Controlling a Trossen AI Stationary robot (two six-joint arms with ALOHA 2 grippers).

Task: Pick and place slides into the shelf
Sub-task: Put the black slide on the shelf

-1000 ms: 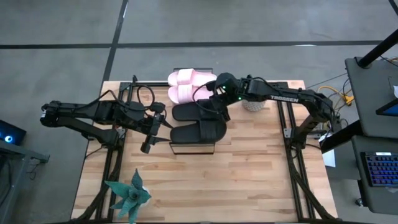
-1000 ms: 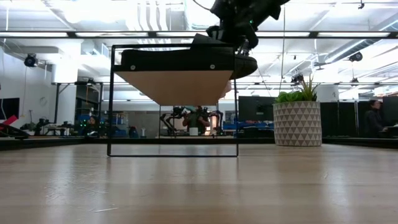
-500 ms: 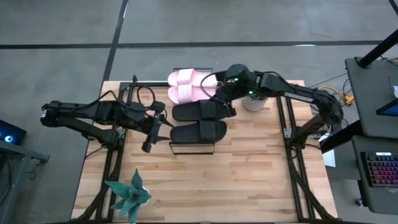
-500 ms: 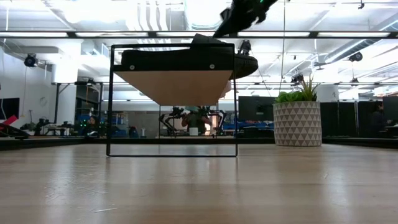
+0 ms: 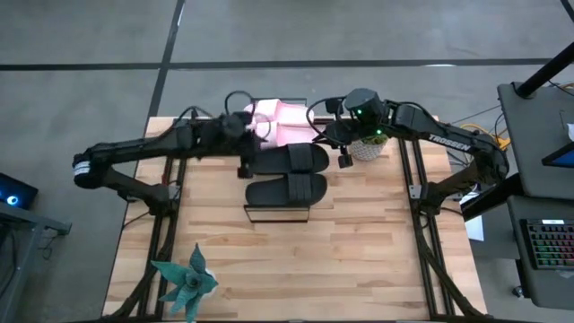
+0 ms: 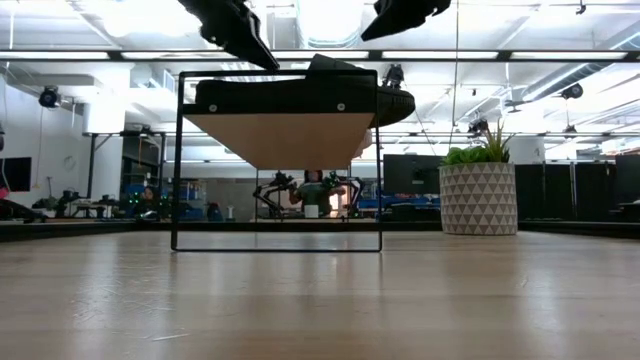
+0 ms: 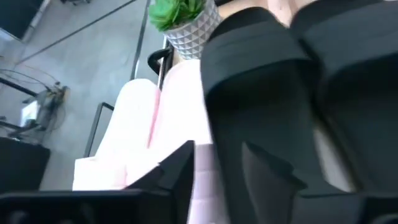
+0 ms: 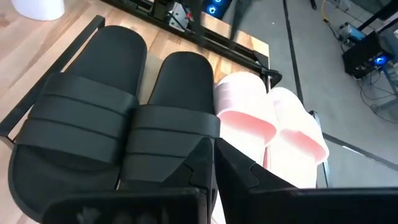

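From above, we see the right gripper point(image 5: 343, 160) has drawn back from the black slides point(image 5: 287, 173) and now hangs over the desk point(image 5: 359, 251) just right of them, beside the potted plant point(image 5: 366, 149). The left gripper point(image 5: 243, 167), which a second ago waited out at the left, has swung in and now sits at the left end of the far black slide, next to the pink slides point(image 5: 278, 123). All four slides lie side by side on the shelf point(image 5: 278, 212), pink pair far, black pair near. We cannot tell from here how either arm's jaws stand.

At desk height, both black slides rest on the shelf's plank, and both arms are lifted clear above it, touching nothing.

Through the left wrist camera, the black slides fill the frame with a pink slide beside them; nothing lies between the dark fingers point(image 7: 180, 168).

Through the right wrist camera, the right arm's jaws are pressed together and empty, with the black pair and the pink pair lined up beyond.

We judge the last slide has just been released, so placing looks complete; the left arm's approach may be only a tidy-up.
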